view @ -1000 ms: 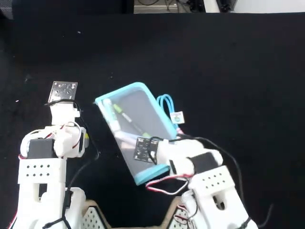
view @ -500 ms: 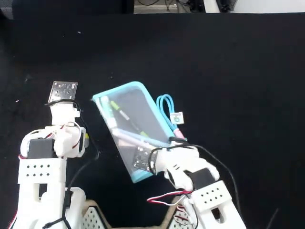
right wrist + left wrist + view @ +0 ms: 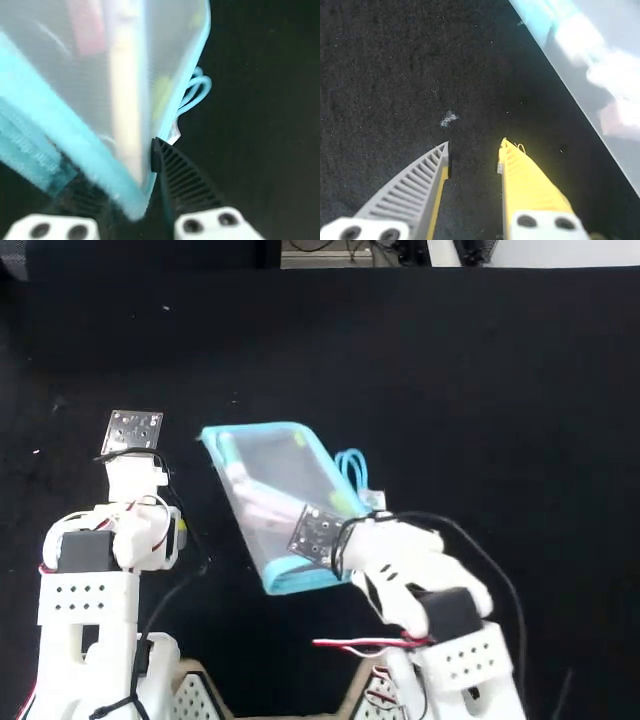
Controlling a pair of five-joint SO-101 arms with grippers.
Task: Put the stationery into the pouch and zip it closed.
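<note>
Stationery (image 3: 250, 508) lies inside the translucent pouch (image 3: 285, 455), mid-table between the arms. Right gripper (image 3: 146, 159) jaws are clamped on its near edge; left gripper (image 3: 472, 150) jaws stand apart over bare table (image 3: 450, 390). Zipping seemingly remains; the zip's state is unclear.

Pouch (image 3: 255, 429): 1. Blue cord loop (image 3: 352, 468): 1. Stationery items (image 3: 262, 510) inside: number unclear. Arms: 2, left arm (image 3: 100, 550), right arm (image 3: 420, 570). Table (image 3: 480, 390): 1.
</note>
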